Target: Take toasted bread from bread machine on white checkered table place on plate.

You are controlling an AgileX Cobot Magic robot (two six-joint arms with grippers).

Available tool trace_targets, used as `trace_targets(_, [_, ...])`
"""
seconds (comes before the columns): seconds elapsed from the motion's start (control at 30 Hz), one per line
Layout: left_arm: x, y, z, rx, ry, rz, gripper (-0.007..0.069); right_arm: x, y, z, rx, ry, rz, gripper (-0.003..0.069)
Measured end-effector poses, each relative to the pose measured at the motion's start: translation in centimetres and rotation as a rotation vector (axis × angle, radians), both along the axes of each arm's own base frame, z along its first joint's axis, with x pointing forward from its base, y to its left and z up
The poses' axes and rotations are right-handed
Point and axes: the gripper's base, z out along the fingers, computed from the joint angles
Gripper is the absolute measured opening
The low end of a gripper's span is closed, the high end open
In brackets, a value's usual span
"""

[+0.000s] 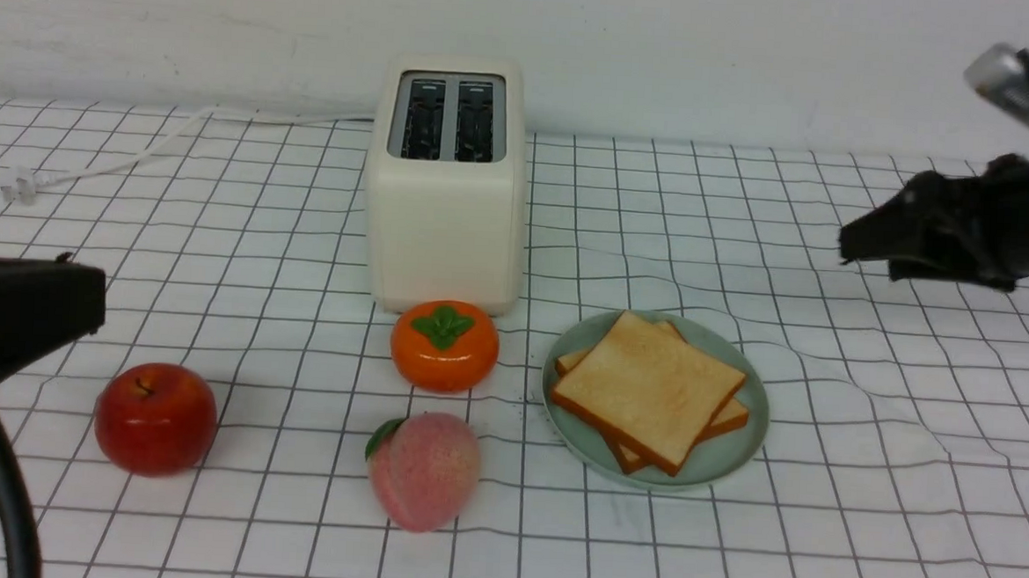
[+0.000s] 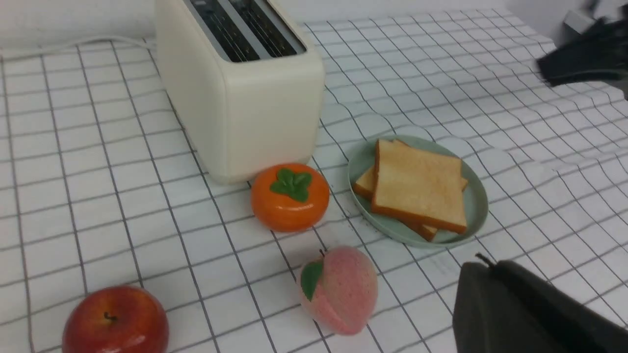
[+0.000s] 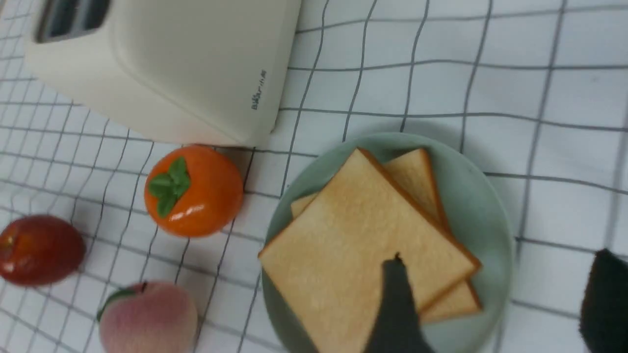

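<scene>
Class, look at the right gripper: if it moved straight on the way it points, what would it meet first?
In the front view, the right gripper seems to point inward and well down, so the toast on the plate looks first in line, though depth is unclear and it might pass in front.

Two toast slices (image 3: 373,245), stacked askew on a pale green plate (image 3: 485,220), persimmon (image 3: 196,196) near.
</scene>
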Motion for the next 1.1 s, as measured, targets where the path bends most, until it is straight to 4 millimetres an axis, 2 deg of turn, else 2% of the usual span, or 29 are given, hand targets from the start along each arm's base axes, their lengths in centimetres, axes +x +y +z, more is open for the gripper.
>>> trace_targets(0.03, [0.0,0.1,0.1,-0.003,-0.016,0.002,-0.0013,-1.3,0.0,1.4,-0.040,-0.007,0.014,0.0361])
trace_targets(0.1, [-0.4,0.3,-0.2,-0.016,-0.061,0.004,-0.0013,-5.3,0.1,4.7,-0.137,-0.031,0.055,0.0191])
trace_targets(0.13, [-0.7,0.6,-0.6,-0.029,-0.083,0.004,-0.0013,-6.8,0.1,5.7,-0.168,-0.042,0.064,0.0133])
trace_targets(0.17, [-0.8,0.6,-0.5,-0.034,-0.091,0.004,-0.0013,-6.9,0.1,5.6,-0.173,-0.036,0.067,0.0122])
trace_targets(0.2, [-1.4,1.0,-1.6,-0.058,-0.113,0.003,-0.0013,-9.6,0.2,6.9,-0.210,-0.062,0.073,0.0041])
trace_targets(0.23, [-1.7,1.1,-1.9,-0.072,-0.123,0.004,-0.0013,-10.5,0.3,7.0,-0.221,-0.063,0.075,0.0012])
trace_targets(0.27, [-2.2,1.4,-2.8,-0.099,-0.143,0.004,-0.0013,-12.4,0.4,7.5,-0.237,-0.081,0.078,-0.0010])
trace_targets(0.3, [-2.3,1.5,-2.9,-0.104,-0.146,0.004,-0.0013,-13.0,0.5,7.5,-0.240,-0.088,0.078,-0.0012])
trace_targets(0.37, [-3.5,2.1,-5.2,-0.164,-0.199,0.001,-0.0013,-16.8,0.8,7.1,-0.261,-0.085,0.083,-0.0013])
trace_targets(0.4, [-3.5,2.2,-5.4,-0.169,-0.202,0.001,-0.0013,-17.5,0.8,7.2,-0.264,-0.093,0.083,-0.0013])
trace_targets(0.47, [-4.4,2.6,-7.6,-0.205,-0.243,-0.004,-0.0013,-21.5,1.1,6.0,-0.273,-0.097,0.063,-0.0001])
trace_targets(0.5, [-4.5,2.7,-7.5,-0.210,-0.252,-0.004,-0.0013,-21.8,1.2,5.9,-0.272,-0.098,0.059,0.0000])
trace_targets(0.57, [-4.8,2.9,-9.2,-0.220,-0.266,-0.007,-0.0013,-25.4,1.5,4.2,-0.263,-0.136,0.019,0.0003])
trace_targets(0.67, [-4.7,2.8,-11.1,-0.197,-0.257,-0.008,-0.0013,-28.5,1.7,2.0,-0.238,-0.206,-0.048,0.0003])
trace_targets(0.73, [-4.5,2.7,-11.8,-0.185,-0.243,-0.008,-0.0013,-29.6,1.7,0.7,-0.199,-0.261,-0.120,0.0003])
trace_targets(0.83, [-4.4,2.7,-12.6,-0.170,-0.226,-0.008,-0.0013,-30.2,1.4,-1.3,-0.148,-0.347,-0.223,0.0003])
trace_targets(0.9, [-4.3,2.6,-13.1,-0.162,-0.214,-0.008,-0.0013,-29.9,1.0,-2.7,-0.122,-0.415,-0.295,0.0006])
trace_targets(1.07, [-4.3,2.6,-13.8,-0.145,-0.190,-0.006,-0.0013,-28.8,0.2,-4.3,-0.087,-0.513,-0.410,0.0015])
trace_targets(1.1, [-4.3,2.6,-14.0,-0.138,-0.181,-0.005,-0.0013,-28.4,-0.1,-5.2,-0.084,-0.526,-0.444,0.0017])
